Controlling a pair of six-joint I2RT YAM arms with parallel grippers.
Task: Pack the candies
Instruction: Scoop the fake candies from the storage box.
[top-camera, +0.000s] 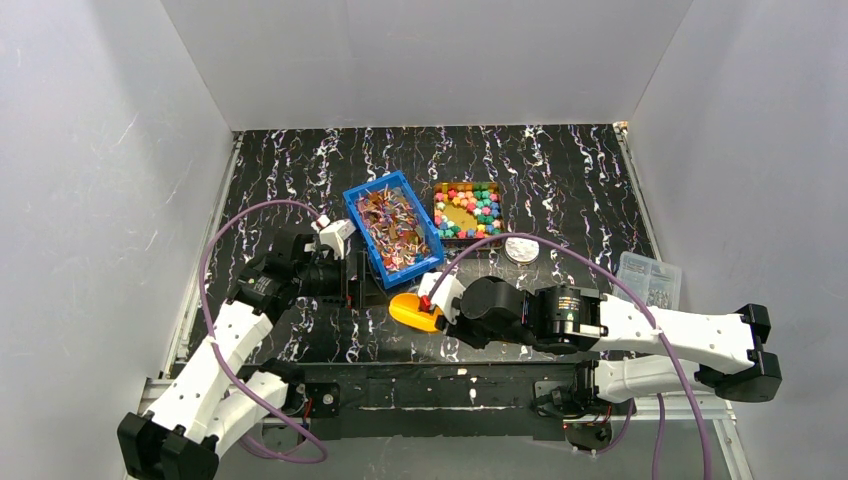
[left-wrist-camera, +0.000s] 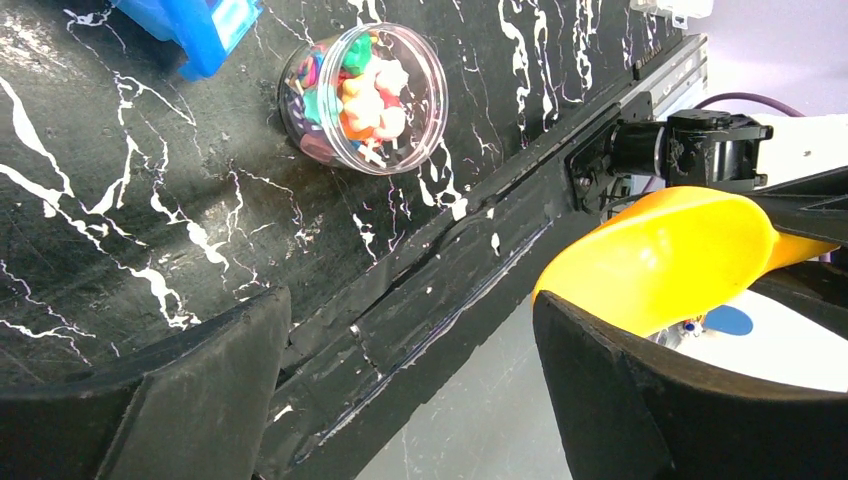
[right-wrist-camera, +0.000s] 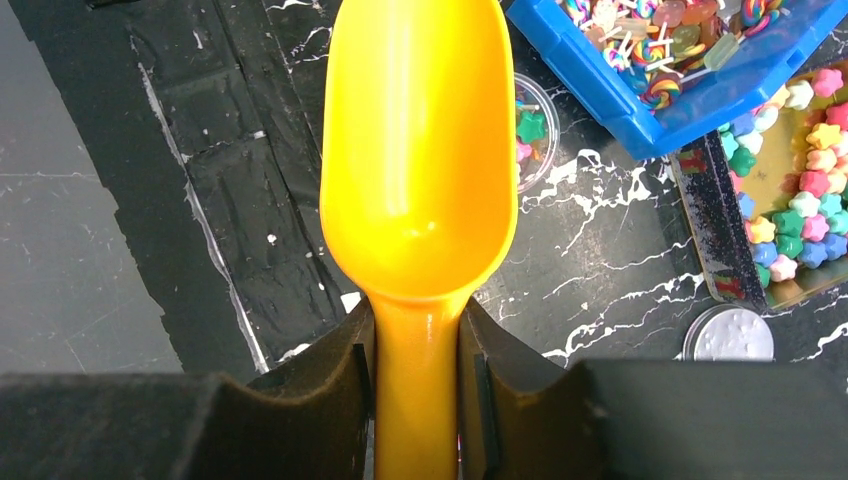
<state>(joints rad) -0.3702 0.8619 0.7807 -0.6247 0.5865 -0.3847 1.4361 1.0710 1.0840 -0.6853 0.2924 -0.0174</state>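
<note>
My right gripper (right-wrist-camera: 415, 360) is clamped on the handle of a yellow scoop (right-wrist-camera: 418, 150), one finger pressed to each side of the stem. The scoop's bowl points to my left, over the near part of the black marbled table (top-camera: 560, 180). Its right edge covers part of a small clear round tub (left-wrist-camera: 365, 98).

My left gripper (left-wrist-camera: 410, 370) holds nothing. Its jaws are spread wide above the table's near edge, and the tub sits beyond them, well apart from both fingers. Seen from my left wrist, the scoop's bowl shows just past my right-hand finger.

The candies (top-camera: 488, 205) are in three places. Some lie in a shallow gold tray (top-camera: 462, 208) toward the back of the table, ringed around its bare centre: star-shaped sweets in pink, green, blue, yellow and orange. A smaller lot fills the clear tub, which sits close to the near corner of a blue bin (top-camera: 352, 200). That bin is just left of the tray and is heaped with wrapped lollipops (right-wrist-camera: 670, 40).

A round silver lid (top-camera: 521, 248) lies on the table near the tray's front right corner. A clear plastic box (top-camera: 650, 278) rests at the table's right edge.
</note>
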